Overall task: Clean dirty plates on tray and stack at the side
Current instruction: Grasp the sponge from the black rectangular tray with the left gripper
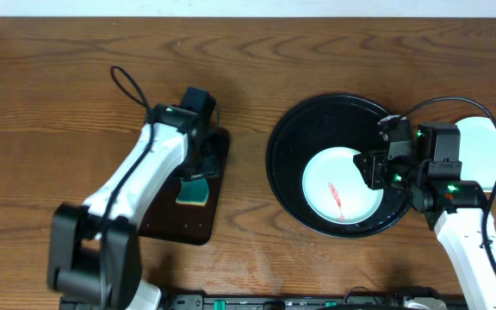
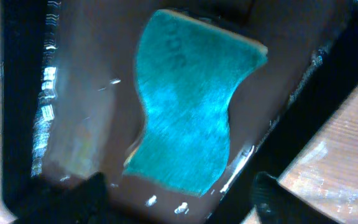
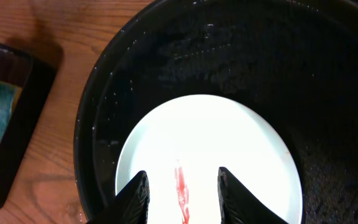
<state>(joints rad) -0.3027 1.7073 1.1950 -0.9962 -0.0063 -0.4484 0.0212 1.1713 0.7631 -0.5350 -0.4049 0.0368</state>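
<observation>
L gripper [image 2: 179, 200] is over the small dark rect tray [image 1: 183, 222], left side of bench [image 1: 50, 95]. Jaws wide open, empty. Tips straddle the near end of the teal sponge [image 2: 191, 106], which lies flat in that tray. Touching sponge or not: can't tell.

R gripper [image 3: 183, 194] is over the big round black tray [image 1: 317, 125], right side. Jaws part open, nothing held. Fingers [image 3: 135, 198] sit either side of the red smear [image 3: 180, 186] on the white plate [image 3: 229, 137]. Plate lies flat in tray, toward robot-side rim.

Another pale plate [image 1: 482, 138] is on bench just beside tray's right edge, partly under R arm. Single or stack: can't tell.
</observation>
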